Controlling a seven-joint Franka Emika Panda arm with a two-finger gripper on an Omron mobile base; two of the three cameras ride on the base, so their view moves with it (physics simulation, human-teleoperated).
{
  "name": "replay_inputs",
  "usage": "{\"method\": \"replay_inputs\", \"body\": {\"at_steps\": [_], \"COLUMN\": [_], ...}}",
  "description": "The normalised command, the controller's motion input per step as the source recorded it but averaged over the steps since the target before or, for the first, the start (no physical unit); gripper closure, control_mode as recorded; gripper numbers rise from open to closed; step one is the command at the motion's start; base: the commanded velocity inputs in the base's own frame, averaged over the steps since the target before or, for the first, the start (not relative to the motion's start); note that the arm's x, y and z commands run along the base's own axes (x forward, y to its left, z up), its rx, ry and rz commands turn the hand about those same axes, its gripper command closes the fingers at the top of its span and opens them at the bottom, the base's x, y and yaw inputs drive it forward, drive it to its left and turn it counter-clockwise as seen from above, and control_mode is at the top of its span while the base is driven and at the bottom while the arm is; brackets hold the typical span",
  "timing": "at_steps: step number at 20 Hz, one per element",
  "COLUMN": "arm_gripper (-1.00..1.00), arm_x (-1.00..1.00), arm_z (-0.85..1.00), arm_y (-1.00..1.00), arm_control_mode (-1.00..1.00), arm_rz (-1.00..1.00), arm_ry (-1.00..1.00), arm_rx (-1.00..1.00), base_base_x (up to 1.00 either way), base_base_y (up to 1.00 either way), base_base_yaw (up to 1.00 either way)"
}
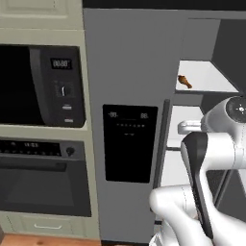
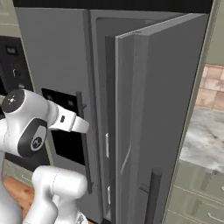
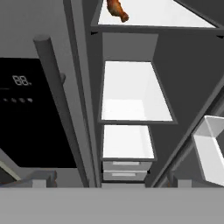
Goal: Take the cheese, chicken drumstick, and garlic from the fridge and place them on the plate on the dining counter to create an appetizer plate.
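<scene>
The fridge (image 1: 134, 72) stands with its right door swung open, white shelves bare but for the chicken drumstick (image 3: 117, 9) on the top one. It lies well above and ahead of my fingers, which are spread wide and empty. I'd raise the hand to that shelf and close across the thick end.

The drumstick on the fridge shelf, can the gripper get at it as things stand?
Probably yes. The fridge door stands open, and the drumstick lies near the front of a white shelf with nothing before it. The gripper is open but sits lower, so it must rise.
</scene>
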Motion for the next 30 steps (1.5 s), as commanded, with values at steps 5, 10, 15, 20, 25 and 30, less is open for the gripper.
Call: {"method": "replay_inputs", "body": {"at_steps": [5, 10, 15, 20, 25, 30], "arm_gripper": [-1.00, -1.00, -1.00, -1.00, -1.00, -1.00], "arm_x": [0.00, 0.00, 0.00, 0.00, 0.00, 0.00], "arm_z": [0.00, 0.00, 0.00, 0.00, 0.00, 0.00], "arm_y": [0.00, 0.00, 0.00, 0.00, 0.00, 0.00], "arm_control_mode": [1.00, 1.00, 1.00, 1.00, 1.00, 1.00], "arm_rz": [0.00, 0.00, 0.00, 0.00, 0.00, 0.00], "arm_ry": [0.00, 0.00, 0.00, 0.00, 0.00, 0.00], "arm_rx": [0.00, 0.00, 0.00, 0.00, 0.00, 0.00], "base_base_x": [0.11, 0.00, 0.00, 0.00, 0.00, 0.00], "base_base_y": [-0.19, -0.13, -0.15, -0.33, -0.32, -0.34], "base_base_yaw": [-0.04, -0.17, -0.27, -0.25, -0.18, -0.13]}}
